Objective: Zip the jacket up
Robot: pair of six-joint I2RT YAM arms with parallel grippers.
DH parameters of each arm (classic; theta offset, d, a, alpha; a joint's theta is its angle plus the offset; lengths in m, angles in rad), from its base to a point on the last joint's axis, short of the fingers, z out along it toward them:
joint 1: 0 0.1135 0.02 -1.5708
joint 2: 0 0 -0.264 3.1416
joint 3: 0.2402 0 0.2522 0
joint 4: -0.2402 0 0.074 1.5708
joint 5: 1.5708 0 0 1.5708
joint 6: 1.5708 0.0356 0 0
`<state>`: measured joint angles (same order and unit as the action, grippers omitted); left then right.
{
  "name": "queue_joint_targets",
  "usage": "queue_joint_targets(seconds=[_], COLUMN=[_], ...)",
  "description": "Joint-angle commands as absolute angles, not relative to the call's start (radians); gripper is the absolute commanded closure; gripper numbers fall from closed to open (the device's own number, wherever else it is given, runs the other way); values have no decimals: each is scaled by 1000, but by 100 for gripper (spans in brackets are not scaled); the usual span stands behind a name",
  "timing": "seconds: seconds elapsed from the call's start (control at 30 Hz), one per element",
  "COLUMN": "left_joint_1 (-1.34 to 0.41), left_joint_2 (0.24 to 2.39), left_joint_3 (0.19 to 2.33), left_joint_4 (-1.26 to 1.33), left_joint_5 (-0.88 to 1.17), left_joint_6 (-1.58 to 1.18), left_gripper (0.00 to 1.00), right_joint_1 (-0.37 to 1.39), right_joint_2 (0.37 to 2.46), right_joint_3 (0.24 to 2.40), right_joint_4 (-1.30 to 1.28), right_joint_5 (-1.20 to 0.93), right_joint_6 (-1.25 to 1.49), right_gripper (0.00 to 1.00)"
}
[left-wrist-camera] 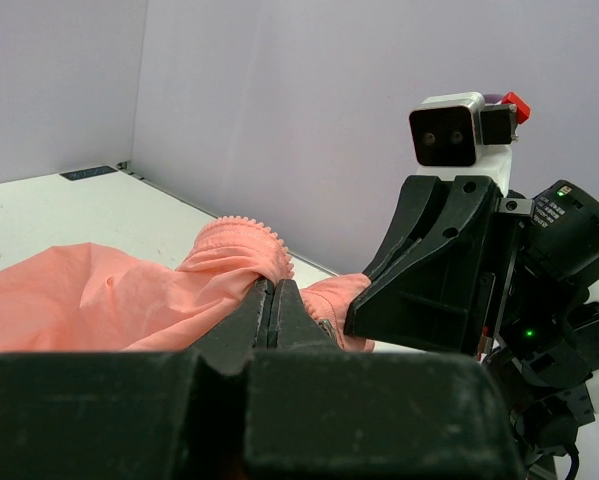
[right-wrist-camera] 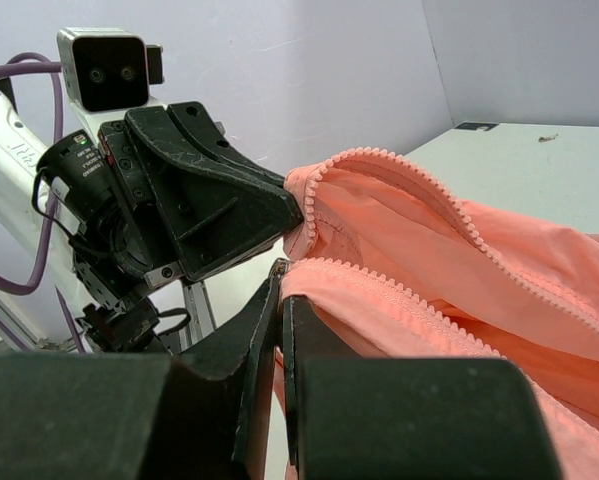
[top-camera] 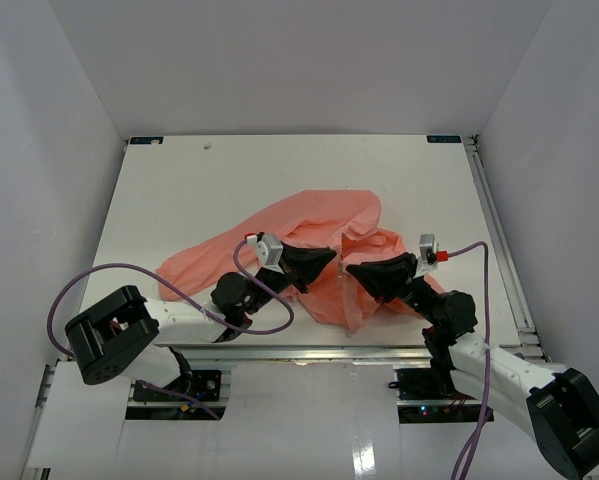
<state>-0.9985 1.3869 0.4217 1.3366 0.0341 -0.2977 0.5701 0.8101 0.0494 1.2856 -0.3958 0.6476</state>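
The left fingers [left-wrist-camera: 249,318] are pinching shut on a fold of the jacket [top-camera: 309,222] beside its zipper teeth [left-wrist-camera: 247,223], and the right fingers [right-wrist-camera: 261,322] are clamping the facing toothed edge. The jacket is lying crumpled on the near middle of the tabletop [top-camera: 229,175]. Being thin, light and limp, it is likely slipping and bunching easily, so the firmer zipper edge looks the best hold.

Robot lab test cell. White desk [top-camera: 179,190] boxed in by plain pale walls [top-camera: 299,60] on three sides. Small marker tags [top-camera: 146,140] at far desk corners. Arm bases [top-camera: 179,385] bolted along metal rail [top-camera: 309,352] at near edge. Purple cables [right-wrist-camera: 19,72] looping from arms. Camera module [left-wrist-camera: 447,135] on wrist.
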Motion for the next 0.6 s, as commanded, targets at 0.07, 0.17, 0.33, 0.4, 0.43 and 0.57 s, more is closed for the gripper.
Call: queue_joint_targets(seconds=[0.07,0.17,0.33,0.4,0.43,0.57], left_joint_1=[-1007,-1008,-1009,-1009,-1009,-1009], left_joint_2=[1391,1387,1385,1382,1382,1374], left_joint_3=[430,430,430,430,430,429], left_joint_4=[1821,1821,1821,1821,1821,1821], left_joint_5=[48,48,58,56,53,49], left_joint_6=[-313,-319,-325,-325,-325,-322], left_gripper=[100,100,100,100,100,100], right_joint_1=[574,574,574,575,574,574], right_joint_2=[798,800,805,807,806,807], right_joint_3=[-61,-60,-62,-63,-63,-64], right_joint_4=[1348,1346,1347,1347,1347,1349], right_joint_5=[-375,-372,-367,-370,-371,-378], right_joint_6=[627,626,623,623,623,625], right_gripper=[92,92,92,92,92,92])
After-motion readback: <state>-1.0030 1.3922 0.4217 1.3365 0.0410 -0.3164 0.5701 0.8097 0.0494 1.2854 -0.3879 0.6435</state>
